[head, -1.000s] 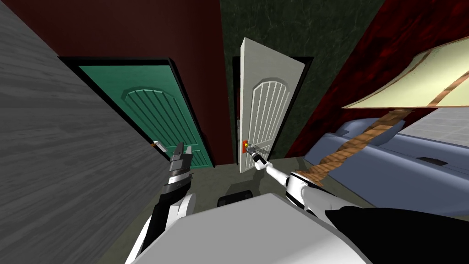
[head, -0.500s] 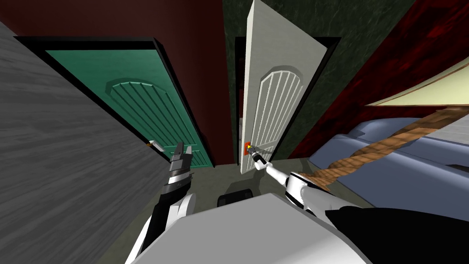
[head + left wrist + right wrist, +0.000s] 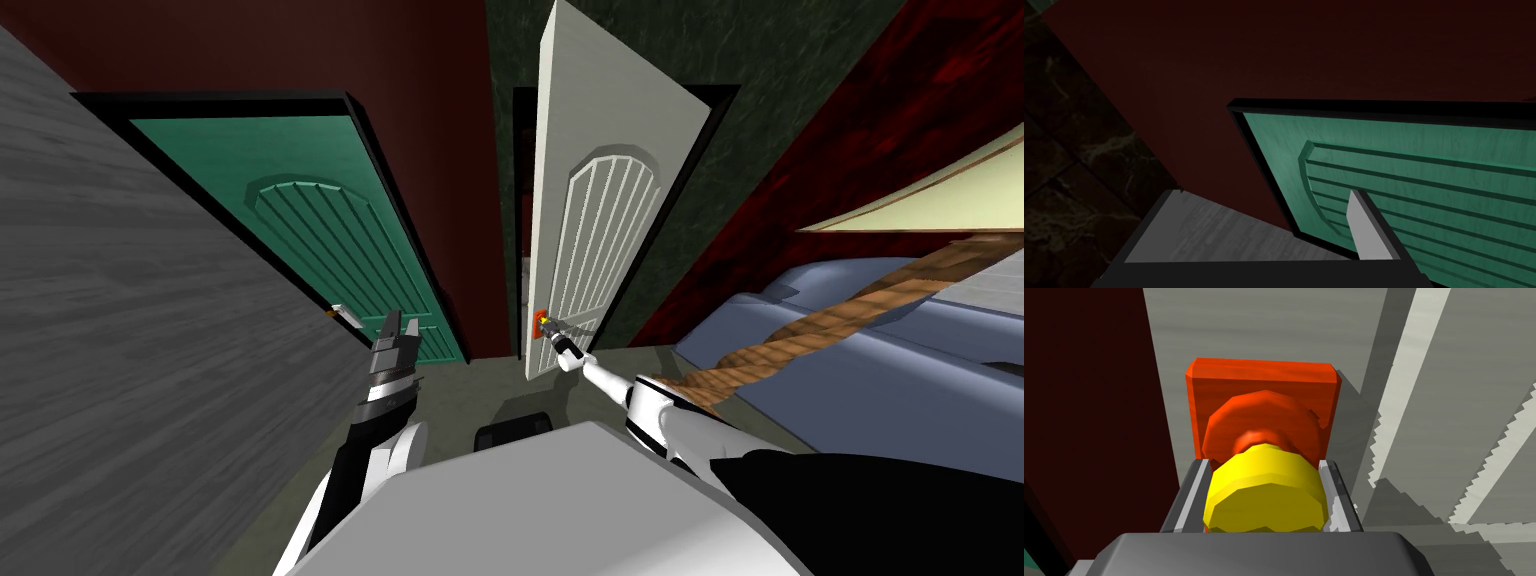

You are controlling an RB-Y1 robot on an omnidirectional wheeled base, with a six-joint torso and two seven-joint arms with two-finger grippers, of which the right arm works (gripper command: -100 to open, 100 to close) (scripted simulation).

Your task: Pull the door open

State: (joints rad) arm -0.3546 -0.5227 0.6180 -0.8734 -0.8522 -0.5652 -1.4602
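The white panelled door point(image 3: 600, 220) stands ajar, its free edge swung out of the black frame toward me. Its yellow knob point(image 3: 1266, 493) sits on a red plate point(image 3: 1264, 388) near that edge. My right gripper point(image 3: 1266, 465) is shut on the knob, one finger point(image 3: 1191, 493) pressing each side of it. In the head view the right arm reaches out straight to the knob point(image 3: 543, 322). My left gripper point(image 3: 400, 325) is held up in front of the green door point(image 3: 1424, 165), open and holding nothing.
A shut green door point(image 3: 330, 240) with a lever handle point(image 3: 345, 315) is to the left of the white one. A grey wall point(image 3: 120, 330) runs close on my left. A blue bed point(image 3: 880, 350) and a lamp with a twisted stem point(image 3: 800, 325) stand to the right.
My head view has shifted, so the doors look larger and higher. The white door stands about as far out of its frame as a second ago. The right gripper stays on the knob.
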